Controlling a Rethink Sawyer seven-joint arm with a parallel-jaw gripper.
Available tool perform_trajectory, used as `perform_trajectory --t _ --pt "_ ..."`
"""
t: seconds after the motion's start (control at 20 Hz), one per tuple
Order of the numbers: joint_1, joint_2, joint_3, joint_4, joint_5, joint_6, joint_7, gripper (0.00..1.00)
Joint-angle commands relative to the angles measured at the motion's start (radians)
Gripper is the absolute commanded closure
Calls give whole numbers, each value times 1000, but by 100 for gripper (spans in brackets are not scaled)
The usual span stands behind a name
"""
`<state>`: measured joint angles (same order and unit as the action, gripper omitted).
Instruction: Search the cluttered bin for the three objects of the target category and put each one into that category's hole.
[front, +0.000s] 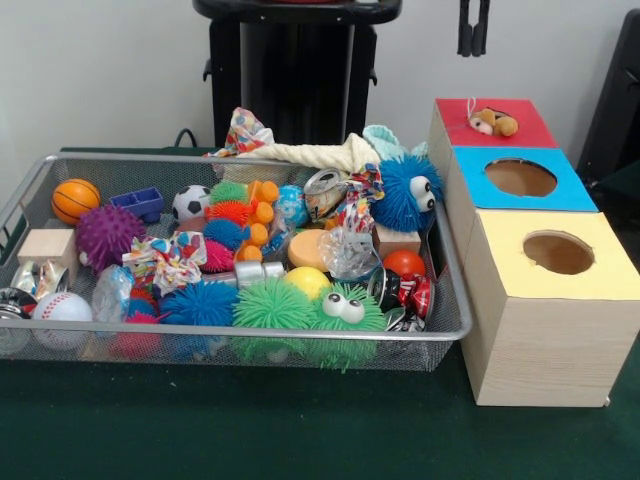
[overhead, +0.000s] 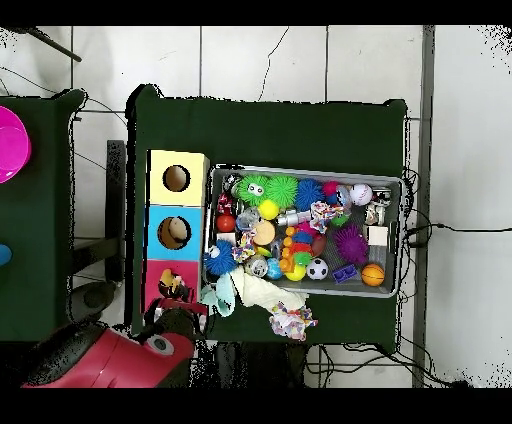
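A wire mesh bin (front: 452, 300) holds a heap of toys: fuzzy spiked balls, small sport balls, wooden blocks, fabric bows and shiny wrappers. To its right stand three boxes with a red top (front: 520, 125), a blue top (front: 470, 185) and a yellow top (front: 500, 235). The blue and yellow tops each show a round hole. A small tan plush animal (front: 492, 122) lies on the red top, and no hole shows there. My gripper (front: 473, 30) hangs high above the red box, closed, with nothing between its fingers. From overhead the bin (overhead: 305, 170) lies right of the boxes.
A blue fuzzy creature (front: 405, 192) and a white rope toy (front: 310, 153) lean over the bin's far rim near the boxes. A basketball (front: 75, 199) and a purple spiky ball (front: 106, 236) lie at the bin's left end. Green cloth (front: 300, 430) covers the table.
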<state>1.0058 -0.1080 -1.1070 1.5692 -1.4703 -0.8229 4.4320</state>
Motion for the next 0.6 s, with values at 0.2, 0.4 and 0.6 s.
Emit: perform_trajectory --t 0.2,0.4,0.6 --pt "41 123 174 -76 6 111 84 100" --pt "43 144 195 -77 38 171 51 100" --pt "39 154 208 -85 50 204 58 100"
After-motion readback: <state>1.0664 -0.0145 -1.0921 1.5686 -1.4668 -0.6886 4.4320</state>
